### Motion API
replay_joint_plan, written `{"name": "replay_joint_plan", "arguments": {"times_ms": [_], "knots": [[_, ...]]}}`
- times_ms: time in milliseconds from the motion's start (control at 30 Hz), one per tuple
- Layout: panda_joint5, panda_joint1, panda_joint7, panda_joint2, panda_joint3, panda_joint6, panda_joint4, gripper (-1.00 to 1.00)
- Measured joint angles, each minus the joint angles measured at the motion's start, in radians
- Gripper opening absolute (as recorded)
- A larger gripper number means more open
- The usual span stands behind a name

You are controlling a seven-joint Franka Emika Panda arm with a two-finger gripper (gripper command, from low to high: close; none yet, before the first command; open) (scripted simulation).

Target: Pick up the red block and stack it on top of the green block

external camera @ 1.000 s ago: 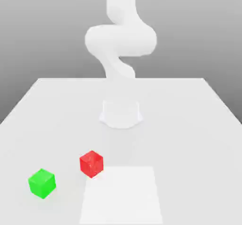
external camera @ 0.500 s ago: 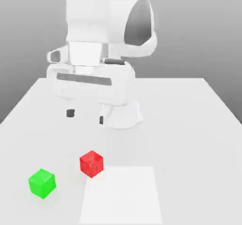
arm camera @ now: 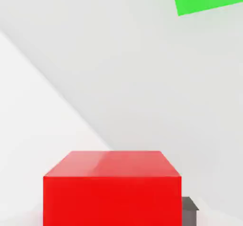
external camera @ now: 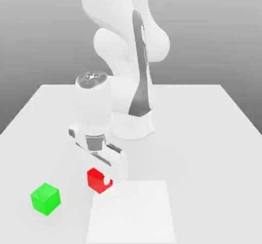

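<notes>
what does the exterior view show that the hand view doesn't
From the exterior view: the white jointed robot arm, its white rounded base, the grey shaded backdrop and the green cube-shaped block whole.

From the hand view: two faces of the red cube-shaped block close up, with nothing in front of them.

In both: both blocks, the pale tabletop and its brighter white patch.

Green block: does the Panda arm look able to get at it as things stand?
Probably yes: the green block stands apart from the red block with bare table between, though the gripper is down at the red block.
</notes>
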Motion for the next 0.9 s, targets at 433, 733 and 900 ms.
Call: {"name": "replay_joint_plan", "arguments": {"times_ms": [433,733,900], "knots": [[-0.012,-0.052,-0.012,-0.247,-0.045,-0.327,0.079,-1.0],[0.025,-0.166,-0.075,-0.055,-0.084,-0.363,0.307,-1.0],[0.041,-0.173,-0.087,0.015,-0.074,-0.299,0.313,1.0]]}}
